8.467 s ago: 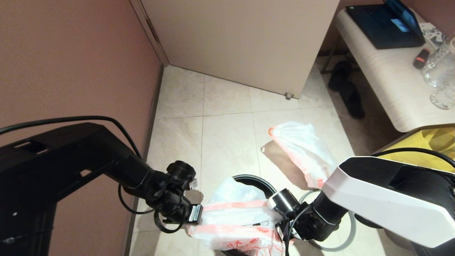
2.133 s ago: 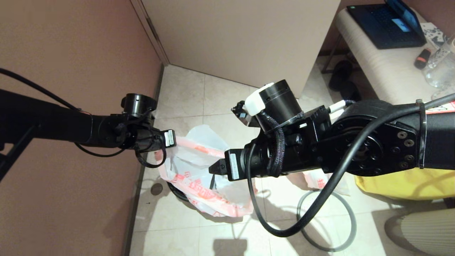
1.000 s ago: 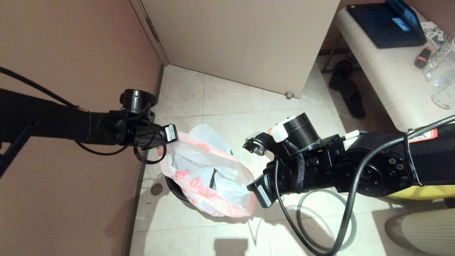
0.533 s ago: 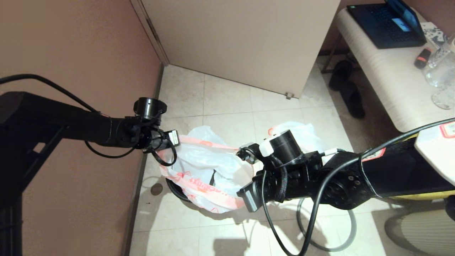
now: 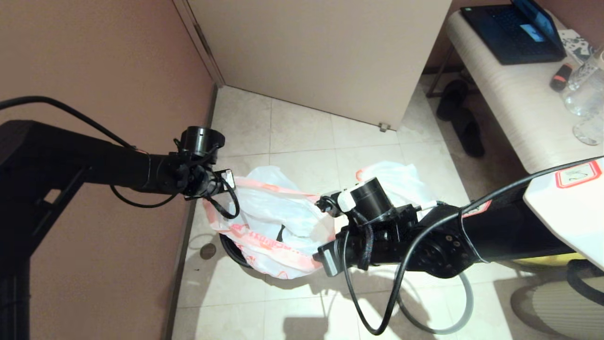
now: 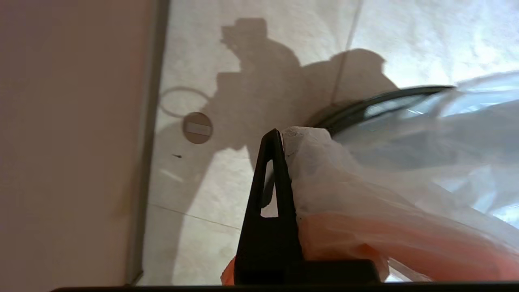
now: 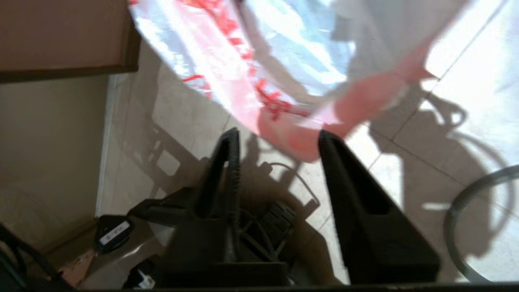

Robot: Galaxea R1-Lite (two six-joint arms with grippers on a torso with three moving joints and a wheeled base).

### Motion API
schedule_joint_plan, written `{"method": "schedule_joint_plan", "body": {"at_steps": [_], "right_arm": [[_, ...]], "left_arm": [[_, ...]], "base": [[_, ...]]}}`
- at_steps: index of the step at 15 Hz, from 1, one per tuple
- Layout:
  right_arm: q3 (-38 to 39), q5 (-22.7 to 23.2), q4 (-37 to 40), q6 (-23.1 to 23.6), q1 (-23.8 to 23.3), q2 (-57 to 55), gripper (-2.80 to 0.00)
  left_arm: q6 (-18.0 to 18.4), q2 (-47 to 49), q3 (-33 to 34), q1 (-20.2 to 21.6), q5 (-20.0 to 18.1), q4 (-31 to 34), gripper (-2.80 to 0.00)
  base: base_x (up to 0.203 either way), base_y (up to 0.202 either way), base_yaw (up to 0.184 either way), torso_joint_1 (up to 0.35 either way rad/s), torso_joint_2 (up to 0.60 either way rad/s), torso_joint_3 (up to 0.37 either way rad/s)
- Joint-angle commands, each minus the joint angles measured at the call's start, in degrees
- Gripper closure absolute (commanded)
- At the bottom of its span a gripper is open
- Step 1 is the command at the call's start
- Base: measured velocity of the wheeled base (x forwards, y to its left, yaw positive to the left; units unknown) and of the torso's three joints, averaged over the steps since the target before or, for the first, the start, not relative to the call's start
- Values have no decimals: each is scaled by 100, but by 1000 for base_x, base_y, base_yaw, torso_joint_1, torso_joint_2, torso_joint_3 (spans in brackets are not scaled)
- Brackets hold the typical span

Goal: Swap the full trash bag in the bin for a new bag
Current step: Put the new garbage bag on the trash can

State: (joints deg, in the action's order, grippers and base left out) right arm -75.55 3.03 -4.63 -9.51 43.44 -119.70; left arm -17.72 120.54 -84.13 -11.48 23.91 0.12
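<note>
The new bag (image 5: 273,222), thin white plastic with a pink band and red characters, hangs spread open over the black bin (image 5: 230,246). My left gripper (image 5: 229,182) is shut on the bag's rim at the wall side; in the left wrist view the plastic (image 6: 365,194) bunches against its finger (image 6: 271,182). My right gripper (image 5: 321,257) is open at the bag's other side. The pink edge (image 7: 300,142) hangs loose between its spread fingertips (image 7: 233,142). The full trash bag (image 5: 401,182) lies on the floor behind my right arm.
A loose grey hoop (image 5: 461,293) lies on the tiles under my right arm. The wall (image 5: 94,71) runs close on the left, with a round floor cover (image 5: 207,251) beside the bin. A bench (image 5: 519,94) with a laptop and glasses, slippers (image 5: 465,125) and a yellow tote (image 5: 538,259) stand to the right.
My right gripper has opened and let go of the bag's pink rim. Both arms came lower and the bag's mouth has sagged onto the bin.
</note>
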Motion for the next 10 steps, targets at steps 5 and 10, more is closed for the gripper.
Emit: {"method": "schedule_joint_plan", "body": {"at_steps": [5,10], "right_arm": [[-434,-186,-7,45,-360,-736,-280],[-1590,-654,41,71,-385,-1653,0]], "left_arm": [[-13,40,54,23,166,-21,0],[-12,58,88,137,543,-32,0]], "base": [[0,0,0,0,0,0],[0,0,0,0,0,0]]}}
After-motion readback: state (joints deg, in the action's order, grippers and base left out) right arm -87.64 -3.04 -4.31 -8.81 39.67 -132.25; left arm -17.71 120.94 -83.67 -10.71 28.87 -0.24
